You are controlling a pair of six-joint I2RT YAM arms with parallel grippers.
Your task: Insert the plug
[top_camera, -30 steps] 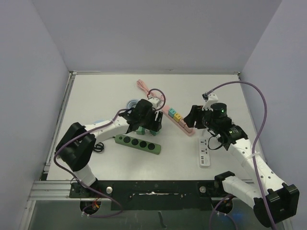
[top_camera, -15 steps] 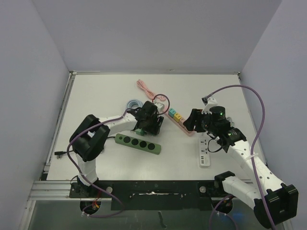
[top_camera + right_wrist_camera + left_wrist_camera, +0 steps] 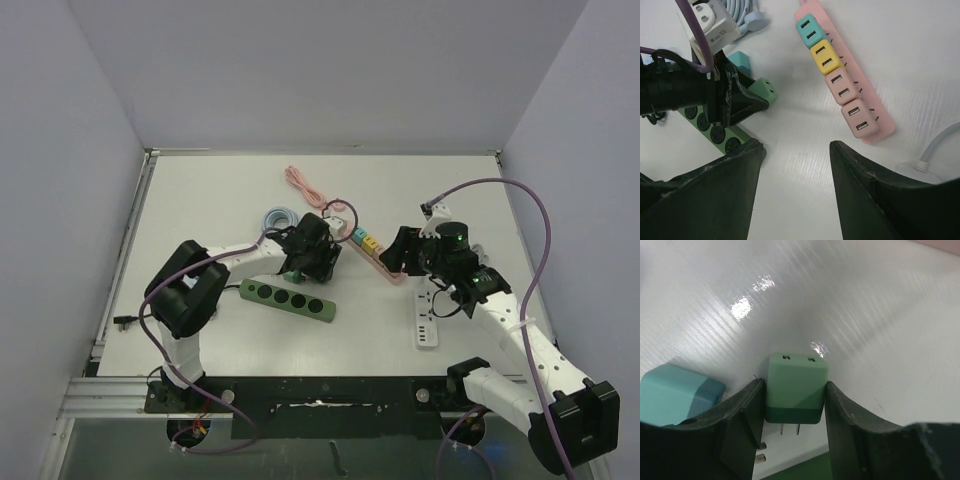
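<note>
Early stage - pinched btw L jaws: green plug (image 3: 796,385), prongs bare, just behind green strip (image 3: 286,298), not in any socket. R jaws spread, empty, right of strip. Left to do - align, insert.

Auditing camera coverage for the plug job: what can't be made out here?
- Teal plug: left wrist view, cut by the left edge and a finger.
- Green power strip: same view, only a sliver at the bottom.
- White strip sockets: top view, too small.
</note>
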